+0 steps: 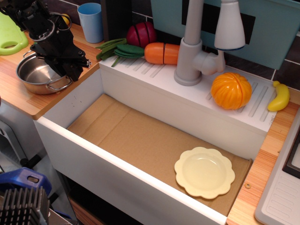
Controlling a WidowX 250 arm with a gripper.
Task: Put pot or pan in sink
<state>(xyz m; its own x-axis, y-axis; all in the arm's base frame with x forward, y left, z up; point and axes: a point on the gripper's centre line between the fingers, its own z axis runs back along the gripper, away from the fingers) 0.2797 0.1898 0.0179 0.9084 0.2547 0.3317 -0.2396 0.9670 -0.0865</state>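
Wooden planks make the surface (28,101) at the upper left, and on it stands the pot (40,75), a small shiny steel one with thin wire loop handles. The black tool (63,65) hangs directly over the right rim of the pot, with its fingers pointing down at this rim. If the fingers are pressed on the rim or only near it, I cannot tell, because the dark body hides the tips.

To the right of the tool and lower lies the sink (70,105), a big white basin with a brown cardboard floor. The pot is outside of it, just beside its left wall. Far from the tool, in the right end of the sink, a pale yellow scalloped plate (205,172) lies flat on the floor.

Behind the sink, to the right of the tool, a grey faucet (194,42) rises from the white ridged ledge. On this ledge are also green beans (117,49), an orange carrot (161,53), a round orange fruit (231,90) and a banana (280,96). A blue cup (91,21) stands behind the tool, and a green board (10,33) lies to its left.
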